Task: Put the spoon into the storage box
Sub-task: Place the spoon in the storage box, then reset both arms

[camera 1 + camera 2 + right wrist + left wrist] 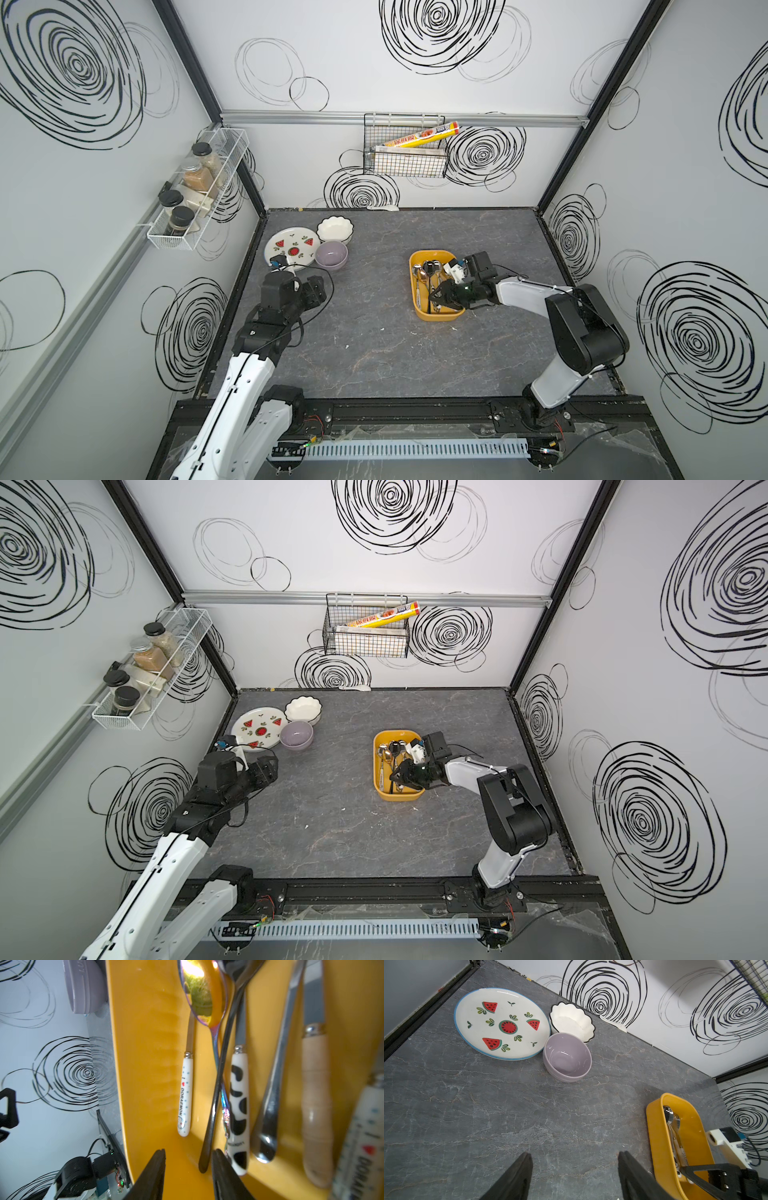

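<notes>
Your storage box sits on the bench at about 2 o'clock from its middle in both top views, with its long sides running 12 to 6. Your right fingers hang over the box's 6 o'clock end, reaching in from 3 o'clock.

In the right wrist view they stand partly open and grip nothing. The tail of the dark spoon lies between them on the box floor. One finger is well clear of it and the other is just beside it; I cannot tell whether that one touches. The dark spoon is inside the box, bowl toward 12 o'clock, and its handle crosses an iridescent spoon.

More cutlery lies alongside:
- a Doraemon-printed handle
- a cow-patterned handle
- a plain steel handle
- a wooden handle

Your left fingers are over the bench, about halfway from its middle to the 9 o'clock edge. In the left wrist view they are spread wide over bare stone, with nothing between them.

At 10 o'clock a watermelon plate, a white bowl and a purple bowl sit clustered together.
</notes>
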You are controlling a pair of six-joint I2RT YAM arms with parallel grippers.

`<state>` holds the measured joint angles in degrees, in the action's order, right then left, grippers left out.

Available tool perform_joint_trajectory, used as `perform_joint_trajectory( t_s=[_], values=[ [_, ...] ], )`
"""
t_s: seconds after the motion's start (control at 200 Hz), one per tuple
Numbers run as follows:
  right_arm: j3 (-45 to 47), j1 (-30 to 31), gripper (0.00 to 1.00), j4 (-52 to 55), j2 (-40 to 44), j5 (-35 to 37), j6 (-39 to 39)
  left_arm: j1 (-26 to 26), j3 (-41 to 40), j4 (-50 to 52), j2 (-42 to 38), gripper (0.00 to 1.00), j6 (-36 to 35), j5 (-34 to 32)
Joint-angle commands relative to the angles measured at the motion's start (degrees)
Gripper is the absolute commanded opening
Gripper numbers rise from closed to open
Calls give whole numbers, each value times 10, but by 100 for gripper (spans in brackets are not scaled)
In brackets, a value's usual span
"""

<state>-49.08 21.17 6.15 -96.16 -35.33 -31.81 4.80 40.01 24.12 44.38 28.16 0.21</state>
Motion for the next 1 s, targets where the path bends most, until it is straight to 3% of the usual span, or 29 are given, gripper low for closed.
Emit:
perform_joint_trajectory(
  t_s=[0.0,0.115,0.24,0.25,0.31,0.34,0.41,0.511,0.621,0.761,0.846,0.996],
  values=[
    [-10,-1,44,45,33,105,36,-3,-4,-26,-1,74,-13,9],
    [-7,-1,49,37,111,231,74,-4,-5,-41,-7,77,-22,2],
    [39,0,62,-35,231,375,108,-3,-22,-104,-22,83,-16,-14],
    [44,0,63,-43,240,386,112,-4,-25,-111,-23,88,-12,-17],
    [82,0,70,-106,295,452,144,-2,-37,-161,-32,98,15,-36],
    [105,0,77,-146,319,484,165,3,-47,-197,-37,99,22,-49],
    [173,0,83,-257,369,536,209,37,-93,-294,-48,99,44,-154],
    [263,0,90,-400,422,576,256,103,-182,-486,-44,99,-51,-278],
    [322,-1,90,-493,419,676,317,116,-227,-610,14,99,-131,-304],
    [379,-3,89,-578,411,785,317,117,-261,-716,100,99,-188,-340],
    [439,-9,88,-695,391,783,344,117,-311,-798,119,99,-233,-339],
    [462,-24,89,-767,305,794,320,105,-341,-873,165,99,-280,-322]
  ],
)
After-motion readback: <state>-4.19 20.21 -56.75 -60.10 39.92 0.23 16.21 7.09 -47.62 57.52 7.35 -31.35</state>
